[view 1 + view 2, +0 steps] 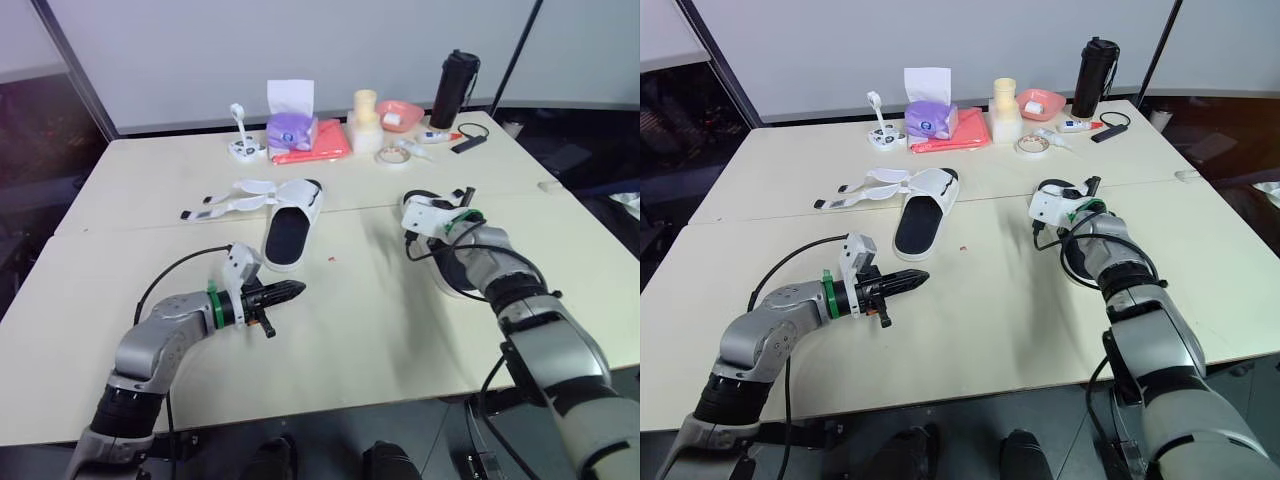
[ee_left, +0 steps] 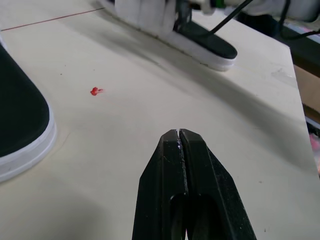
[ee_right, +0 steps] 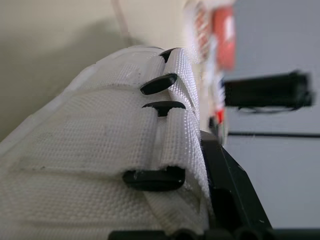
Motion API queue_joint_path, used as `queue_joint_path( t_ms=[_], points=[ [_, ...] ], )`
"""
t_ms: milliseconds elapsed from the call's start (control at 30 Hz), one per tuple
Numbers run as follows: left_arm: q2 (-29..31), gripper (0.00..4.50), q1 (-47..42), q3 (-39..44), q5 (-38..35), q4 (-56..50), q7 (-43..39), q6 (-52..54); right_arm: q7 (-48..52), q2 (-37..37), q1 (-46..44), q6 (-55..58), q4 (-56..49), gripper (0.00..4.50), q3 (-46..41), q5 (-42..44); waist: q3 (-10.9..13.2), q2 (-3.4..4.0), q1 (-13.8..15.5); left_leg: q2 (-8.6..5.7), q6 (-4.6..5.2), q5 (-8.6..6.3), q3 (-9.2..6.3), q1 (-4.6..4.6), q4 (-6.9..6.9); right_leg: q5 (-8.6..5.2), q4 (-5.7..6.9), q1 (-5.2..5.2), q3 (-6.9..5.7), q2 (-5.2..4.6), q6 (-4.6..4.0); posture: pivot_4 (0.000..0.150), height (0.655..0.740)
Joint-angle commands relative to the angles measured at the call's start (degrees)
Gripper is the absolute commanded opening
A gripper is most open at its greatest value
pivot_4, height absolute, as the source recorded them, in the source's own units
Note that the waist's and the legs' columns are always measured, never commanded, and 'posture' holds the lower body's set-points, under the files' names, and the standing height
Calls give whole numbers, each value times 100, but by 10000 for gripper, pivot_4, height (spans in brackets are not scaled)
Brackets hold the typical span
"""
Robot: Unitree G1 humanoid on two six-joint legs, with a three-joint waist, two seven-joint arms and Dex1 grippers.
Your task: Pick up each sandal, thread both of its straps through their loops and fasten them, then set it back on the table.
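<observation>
On the table (image 1: pixel 350 330), near its middle, we see the open sandal (image 1: pixel 290 228) lying black footbed up, with its white straps (image 1: pixel 235 198) splayed loose to its left. To the right of the open sandal the second sandal (image 2: pixel 207 45) is sole down. Up close, its woven white straps pass through black loops (image 3: pixel 159 83). The right gripper (image 1: pixel 418 228) is at that strapped upper, and we cannot tell whether it is clamped on it.

Just nearer us than the open sandal, the left gripper (image 1: pixel 295 290) points rightward low over the table. Its fingers (image 2: pixel 170 170) are pressed together with nothing between them. A red speck (image 2: pixel 95 91) lies on the tabletop to the right of the open sandal, short of the second one.

Beyond the open sandal, along the far edge, a purple tissue box (image 1: pixel 290 130) has a white tissue (image 1: pixel 290 97) standing out of its top. A coral cloth (image 1: pixel 318 145) lies just beside the box. Farther right, a pink bowl (image 1: pixel 405 108) holds a small white item (image 1: pixel 392 119). Right again stands a black tumbler (image 1: pixel 455 88) with its lid on, so we cannot see what is inside.
</observation>
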Motion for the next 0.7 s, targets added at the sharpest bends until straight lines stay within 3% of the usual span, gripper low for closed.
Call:
queue_joint_path(
  t_ms=[33,67,100,167,333,400,500,600,700],
  points=[
    [-18,0,40,-26,8,-268,55,-105,-192,86,-309,183,433,368,70,180,0,0,-13,0,0,0,-1,0,-1,0,1,0,-1,0,0,1500,7400],
    [-21,0,49,-25,14,-272,66,-113,-151,126,-330,180,507,368,71,258,0,0,-21,0,1,0,-1,1,-1,0,1,1,-1,0,0,1500,7400],
    [-21,0,58,-25,17,-270,70,-121,-118,154,-345,166,551,9801,83,320,0,0,-21,0,3,-2,-1,3,-1,0,2,1,-1,1,0,1500,7400],
    [-15,0,78,-23,34,-249,70,-150,74,196,-323,135,534,17704,130,406,-1,0,-21,1,14,-8,-3,3,0,0,5,3,-2,4,0,1500,7400],
    [-12,0,99,-22,73,-230,50,-183,747,-81,-18,124,-93,43227,285,514,-4,-4,-26,2,15,-8,-4,12,2,0,9,10,-2,6,0,1500,7400],
    [-4,0,103,-24,88,-225,38,-210,1258,-323,316,289,-834,44201,243,649,-5,-5,-11,2,15,-8,-6,12,2,0,9,11,-3,6,1,1500,7400],
    [-9,0,46,-9,122,-161,56,-295,2276,-817,1254,931,-2905,44201,-102,1050,-6,-6,19,1,16,-9,-12,11,5,0,7,16,-9,6,1,1500,7400],
    [9,0,-93,-55,395,-27,129,-621,3683,-1402,2753,2213,-5790,44201,-841,1743,-7,-8,115,2,20,-11,-19,7,8,-1,4,19,-16,7,3,1500,7400],
    [90,0,-203,-148,747,72,149,-1036,4499,-1587,3729,3508,-7709,44201,-1493,2403,-7,-8,150,2,22,-12,-18,9,11,-1,6,21,-16,7,3,1500,7400]
  ],
)
